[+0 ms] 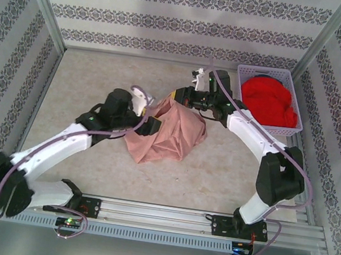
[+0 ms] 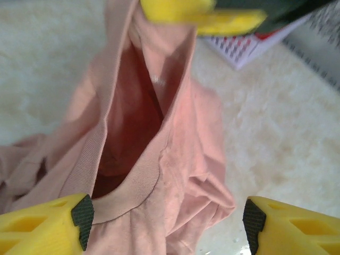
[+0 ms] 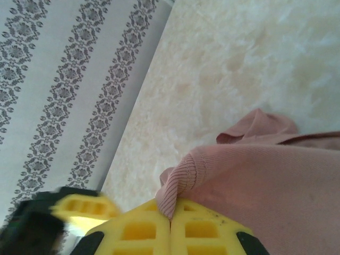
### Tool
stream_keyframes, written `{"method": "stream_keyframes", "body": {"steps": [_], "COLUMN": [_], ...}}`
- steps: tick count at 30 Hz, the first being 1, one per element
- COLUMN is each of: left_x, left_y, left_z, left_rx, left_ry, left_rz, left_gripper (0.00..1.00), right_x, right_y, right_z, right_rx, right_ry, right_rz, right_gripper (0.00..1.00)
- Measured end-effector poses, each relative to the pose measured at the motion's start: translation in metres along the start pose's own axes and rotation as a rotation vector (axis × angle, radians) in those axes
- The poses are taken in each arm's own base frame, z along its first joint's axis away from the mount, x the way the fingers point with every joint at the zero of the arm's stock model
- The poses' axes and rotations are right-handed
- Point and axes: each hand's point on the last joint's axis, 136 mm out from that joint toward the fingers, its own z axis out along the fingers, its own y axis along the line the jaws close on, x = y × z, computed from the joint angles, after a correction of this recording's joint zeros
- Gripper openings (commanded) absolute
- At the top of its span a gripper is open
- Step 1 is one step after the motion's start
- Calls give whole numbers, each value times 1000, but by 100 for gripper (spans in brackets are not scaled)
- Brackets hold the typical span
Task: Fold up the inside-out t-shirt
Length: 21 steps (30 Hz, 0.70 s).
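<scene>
1. The table [image 1: 93, 84], with its pale marbled top, took most of the top view.
2. The inside-out t-shirt [image 1: 168, 133], dusty pink, lay as a crumpled heap in the centre of the top view, between the two arms. It was not yet spread out and not yet folded.
3. The white basket [image 1: 267, 71] stood at the upper right of the top view, apart from the shirt, with a bright red garment [image 1: 267, 100] inside it.
4. The right gripper [image 3: 170, 226], at the bottom centre of its wrist view, had its jaws pressed together on the ribbed collar [image 3: 183, 172], so it held the shirt by the neck edge.
5. The left gripper [image 2: 168, 217], at the bottom of its own view, had its jaws wide apart and gripped nothing. The collar band passed close to the dark pad on the left.
6. To do this step well, I think the left gripper should close on the collar band only, taking one layer and not the loose cloth beside it. Then both arms could draw apart gently, so that the neck opens without slipping from the right grip.
</scene>
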Motion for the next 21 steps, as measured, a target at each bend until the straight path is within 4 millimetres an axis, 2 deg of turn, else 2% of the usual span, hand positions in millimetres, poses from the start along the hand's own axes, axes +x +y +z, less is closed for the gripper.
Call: {"method": "stream_keyframes", "body": {"steps": [2,5,9,13,15,16,19,21], "left_x": [16,26,13,4,0,-1,-3,-7], "left_y": [6,12,11,7,10,14,29,33], "left_z": [23,49,82,92,86,80,57,43], "left_rx": [6,10,57,122,143,146,129,125], "left_ry": [65,123,119,81,51,36,-5,-33], "left_rz": [4,10,5,-71,-142,-181,-299,-345], "left_gripper": [72,52,2,0,0,0,0,0], "right_x": [4,6,0,-10,-1,7,51,85], "right_y": [-5,-8,-8,-20,-34,-42,-64,-65], "right_z": [4,7,8,-5,-19,-29,-58,-60], "right_rx": [-1,-6,-27,-10,46,91,234,283], "right_ry": [20,35,29,-16,-38,-55,-76,-50], "right_rz": [24,55,105,152,165,160,139,95], "right_gripper": [0,0,1,42,52,55,64,70]}}
